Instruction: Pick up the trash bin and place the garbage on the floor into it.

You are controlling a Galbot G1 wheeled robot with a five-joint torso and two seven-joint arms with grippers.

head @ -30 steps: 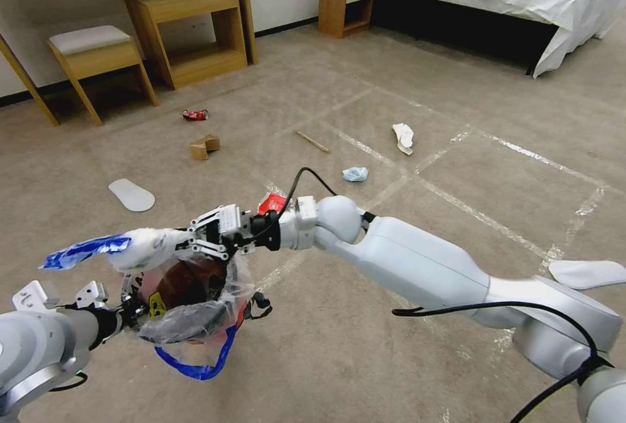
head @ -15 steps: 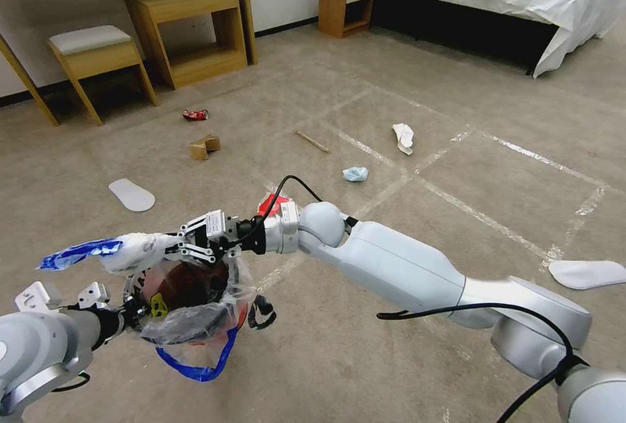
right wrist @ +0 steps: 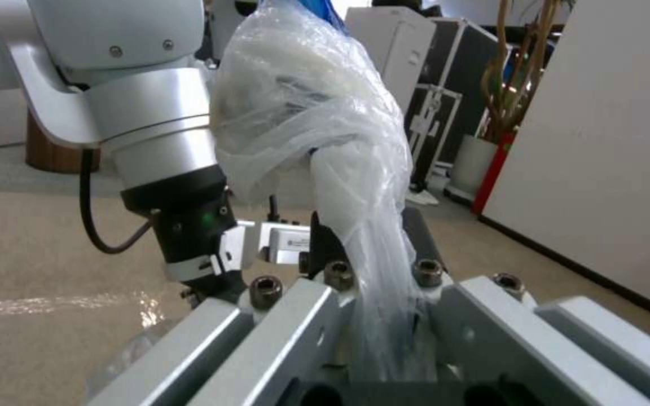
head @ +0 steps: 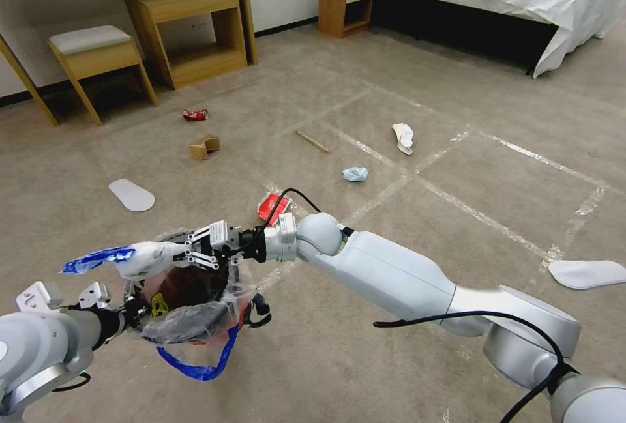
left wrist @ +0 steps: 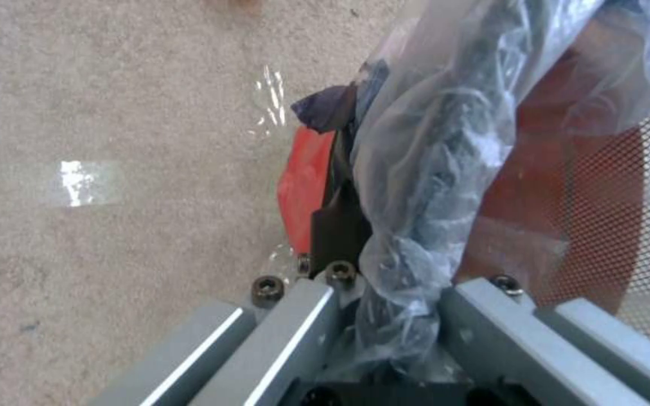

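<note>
Trash bin point(head: 189, 299) hangs off the floor at near left, held by my left gripper point(head: 134, 312). In the left wrist view my left fingers point(left wrist: 340, 225) pinch the grey rim together with a bunched fold of the clear liner bag point(left wrist: 430, 186).

My right gripper point(head: 186, 255) sits over the far edge of the bin's mouth, fingers pressed on a twisted white wad of plastic with a blue strip point(head: 98, 258) trailing out to the left. I judge it to be a pulled-up part of the liner, though I cannot tell if a piece of litter is wrapped inside it.

Garbage on the floor point(head: 391, 358): red wrapper point(head: 270, 204) just beyond my right wrist, pale blue mask point(head: 355, 174), wooden stick point(head: 313, 142), white tissue point(head: 404, 137), cardboard bits point(head: 205, 146), crushed red can point(head: 195, 114), an insole at left point(head: 132, 194) and one at right point(head: 587, 273).

Risks, as I judge them:
- Both grips bear on thin film. Pulling apart could tear the liner or drag it out of the bin.
- Left pinch catches only the rim's edge; a tug from the right side could tip or slip the bin, spilling what is inside.
- Releasing the wad may leave film draped across the mouth, blocking later drops.
- The loose blue handle loop point(head: 195, 361) dangles below and could snag.
</note>
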